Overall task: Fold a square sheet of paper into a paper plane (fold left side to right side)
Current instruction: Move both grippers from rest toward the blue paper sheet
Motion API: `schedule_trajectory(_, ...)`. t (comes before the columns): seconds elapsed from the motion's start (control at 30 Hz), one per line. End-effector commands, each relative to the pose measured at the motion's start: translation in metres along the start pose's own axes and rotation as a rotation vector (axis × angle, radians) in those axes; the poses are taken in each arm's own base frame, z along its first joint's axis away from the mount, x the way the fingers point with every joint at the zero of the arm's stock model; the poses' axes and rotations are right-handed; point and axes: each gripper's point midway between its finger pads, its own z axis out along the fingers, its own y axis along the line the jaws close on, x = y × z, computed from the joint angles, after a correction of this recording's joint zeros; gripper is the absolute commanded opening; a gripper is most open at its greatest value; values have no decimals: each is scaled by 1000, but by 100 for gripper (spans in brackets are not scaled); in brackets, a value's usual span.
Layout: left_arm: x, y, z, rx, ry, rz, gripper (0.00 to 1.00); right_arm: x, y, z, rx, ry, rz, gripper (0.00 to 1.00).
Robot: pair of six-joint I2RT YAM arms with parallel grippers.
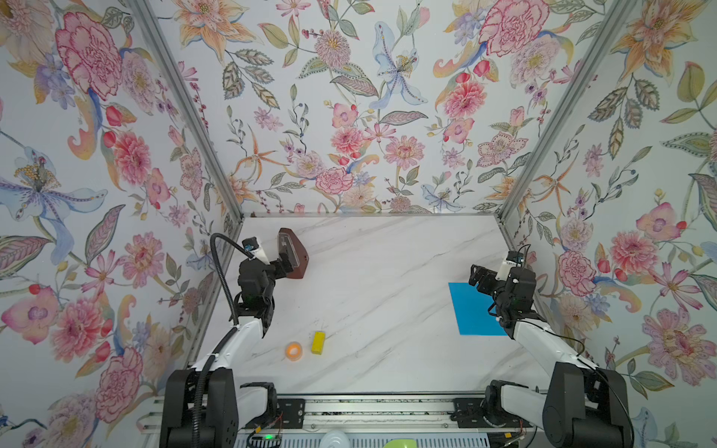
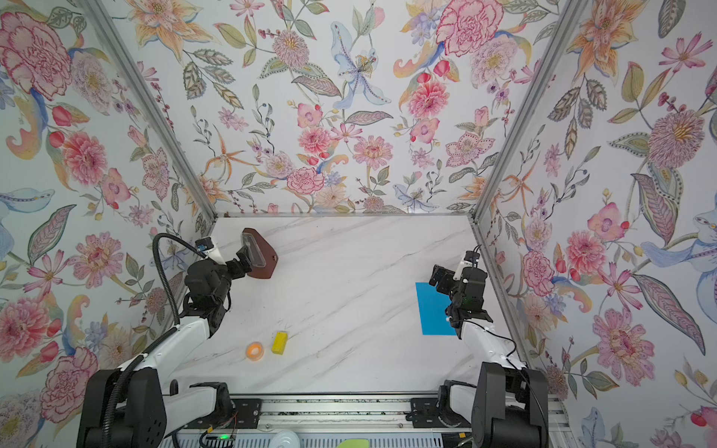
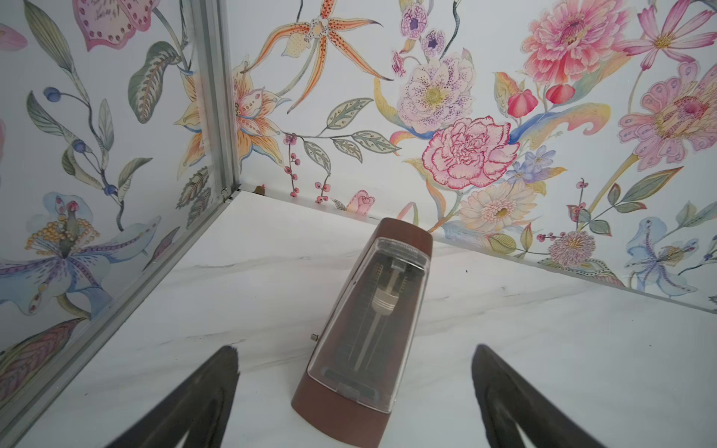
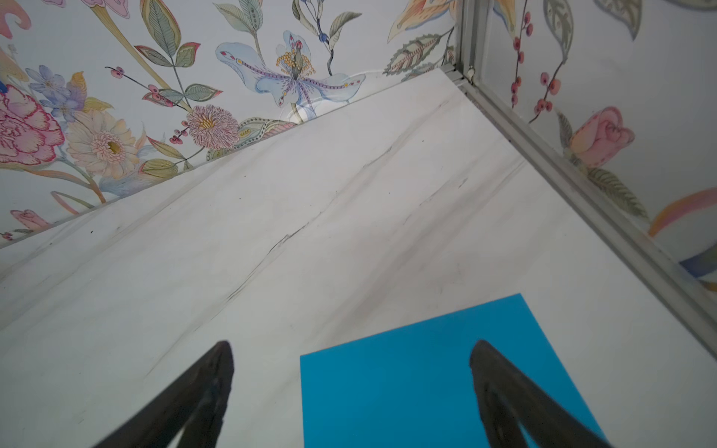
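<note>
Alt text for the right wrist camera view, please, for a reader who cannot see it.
A flat, bright blue square sheet of paper lies unfolded on the white marble-patterned table. The open right gripper shows two dark fingers spread wide, one framed over the sheet, one over bare table. Floral-wallpapered walls close the background.

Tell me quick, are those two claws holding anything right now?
Left gripper: open, holding nothing, pointed at the metronome.
Right gripper: open, holding nothing, by the square sheet of paper.
</note>
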Motion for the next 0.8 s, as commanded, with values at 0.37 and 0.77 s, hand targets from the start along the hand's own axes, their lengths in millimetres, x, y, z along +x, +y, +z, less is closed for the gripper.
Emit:
schedule_trajectory(0.37,46,-51,-2,124,279,-211,89,112,2,2,-10,551,250,79)
schedule_trajectory(0.77,66,-75,-6,204,359,-222,89,144,18,7,-24,728,259,76)
